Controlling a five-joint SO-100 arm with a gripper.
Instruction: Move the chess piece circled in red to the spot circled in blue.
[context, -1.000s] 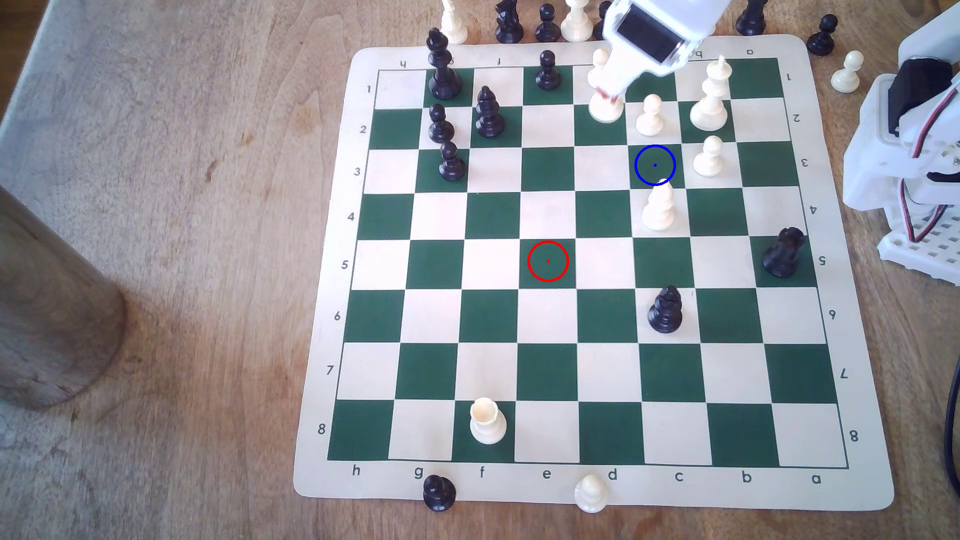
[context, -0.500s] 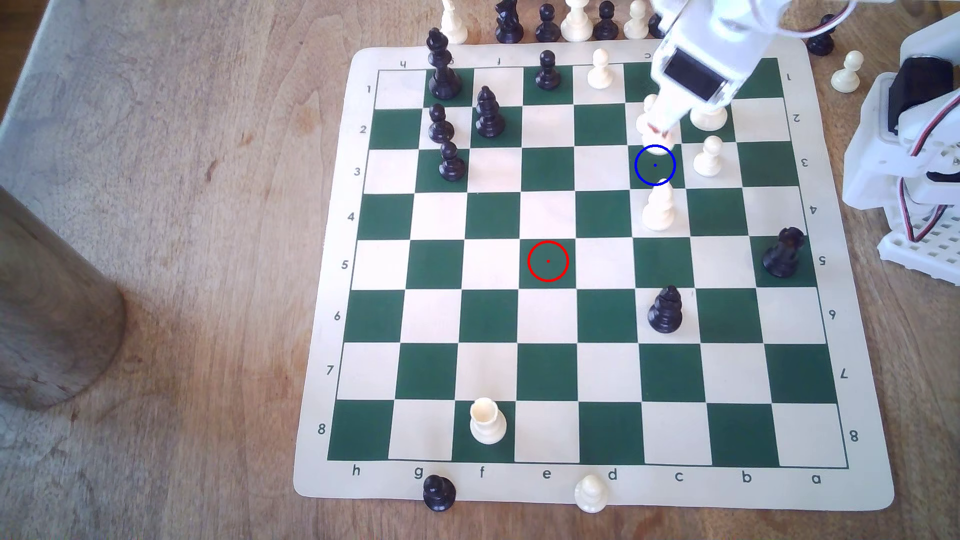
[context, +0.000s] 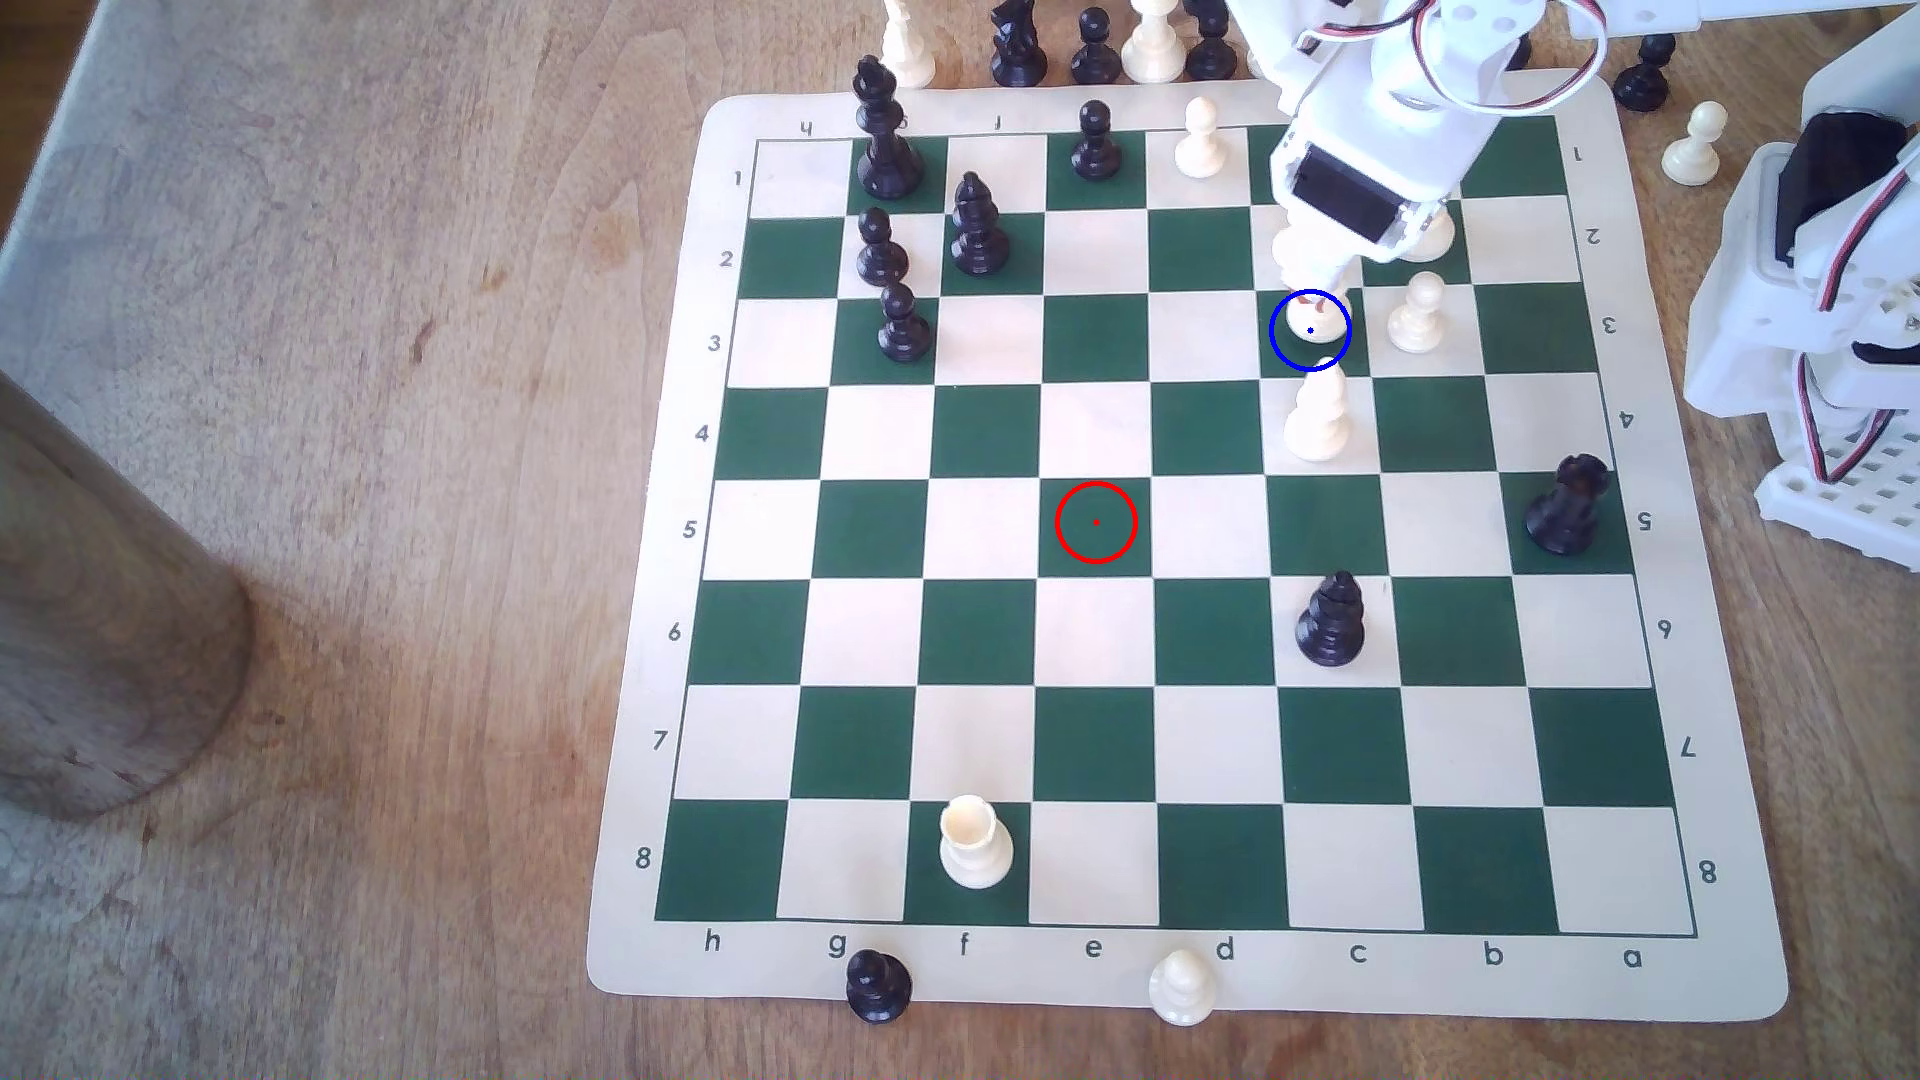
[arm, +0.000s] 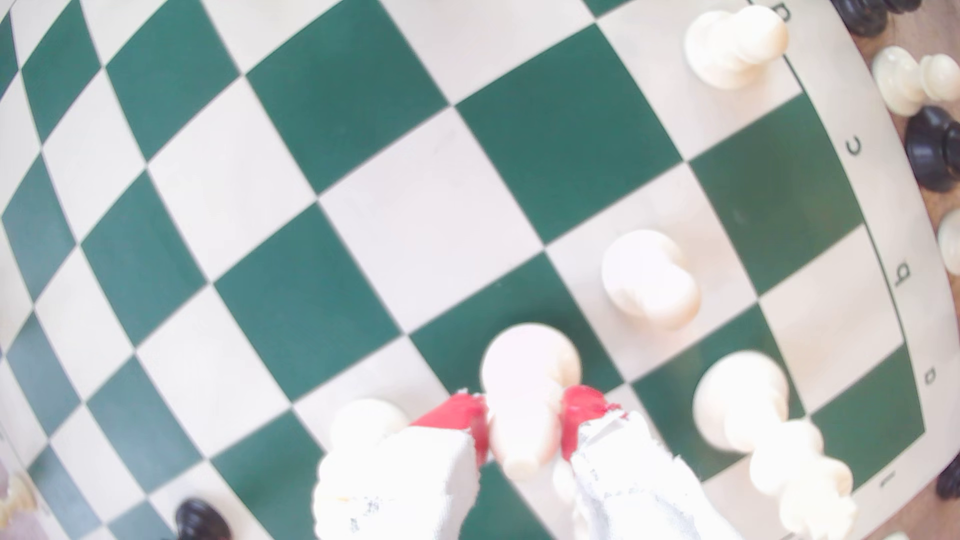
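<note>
Gripping the chess piece (context: 1307, 317), the gripper (context: 1311, 301) stands at about 1 o'clock of the chessboard (context: 1704, 966) in the exterior view. Its two red-tipped fingers are closed on the cream bishop from both sides, and the white arm (context: 1382, 125) comes down to it from 12 o'clock. The round base of the bishop lies inside the blue ring of the spot (context: 1288, 358), the dark green square in column c, row 3; whether the base already touches the board cannot be told. Just at 6 o'clock of the spot another cream piece (context: 1317, 413) stands on the next light square. At 3 o'clock of the spot, a cream pawn (context: 1418, 312) stands on its own square, near but apart. The red ring (context: 1096, 522) marks a bare green square near the board's middle, well apart from the gripper, toward 7 o'clock from it. A cream rook (context: 975, 843) stands at the board's 6 o'clock side, and a black rook (context: 1567, 506) at the 3 o'clock edge.

In the wrist view, the gripper (arm: 524, 415) has its red fingertips (arm: 457, 410) pressed on the upper part of the chess piece (arm: 527, 384), one on each side. The bishop is over a dark green square (arm: 457, 337). A cream pawn (arm: 649, 280) stands near it on a light square, and the tall cream piece (arm: 753, 415) is beside the gripper on the other side.
</note>
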